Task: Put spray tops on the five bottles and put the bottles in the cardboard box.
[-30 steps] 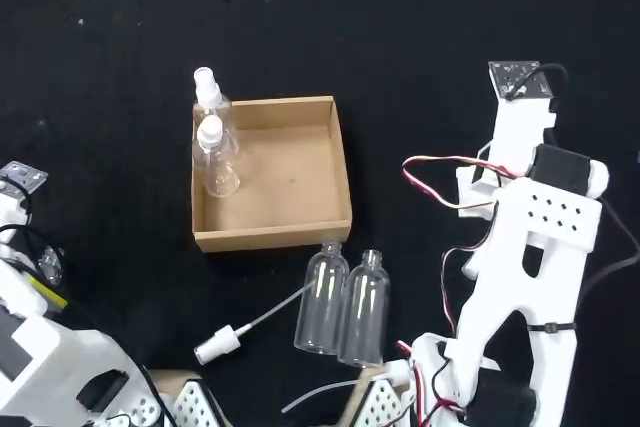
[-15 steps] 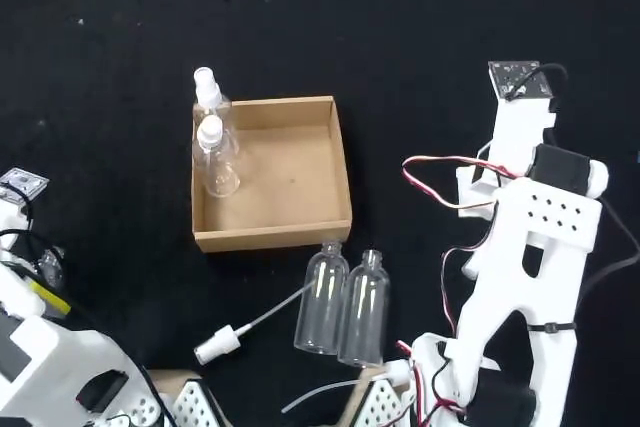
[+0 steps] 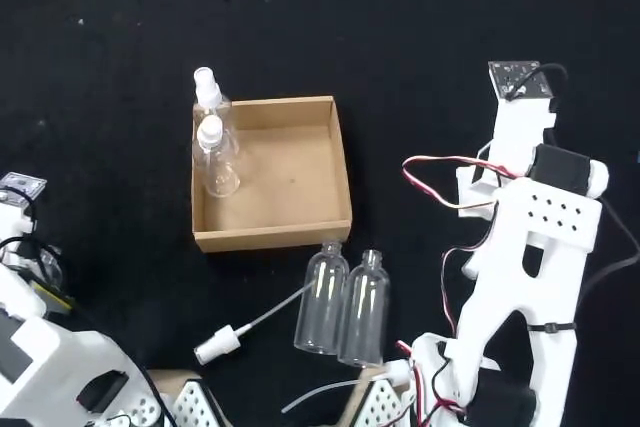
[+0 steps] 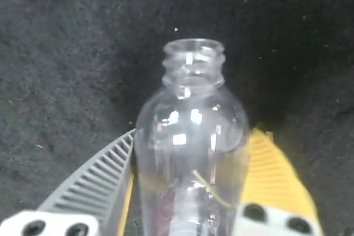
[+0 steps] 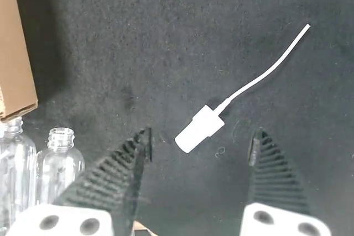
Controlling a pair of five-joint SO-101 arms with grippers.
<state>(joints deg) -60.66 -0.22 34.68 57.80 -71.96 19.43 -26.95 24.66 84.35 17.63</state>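
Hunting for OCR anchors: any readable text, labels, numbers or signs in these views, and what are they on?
No readable text.
The gripped bottle, two open bottles, cardboard box and loose spray top carry no visible print.
The grey plate on an arm: any marking is too small to read.

The base of the clear plastic capless bottle (image 4: 191, 98) in the left gripper (image 4: 193, 136) is cut off by the frame edge; its body hides the inner faces of the grey and yellow fingers (image 4: 105, 175) clamping it; in the right wrist view the brown cardboard box (image 5: 14, 53) is cropped to one corner; one of the two clear open-necked bottles (image 5: 11, 158) is sliced by the edge; in the high view one white arm (image 3: 530, 247) and the other white arm (image 3: 50, 367) run off the lower edge.
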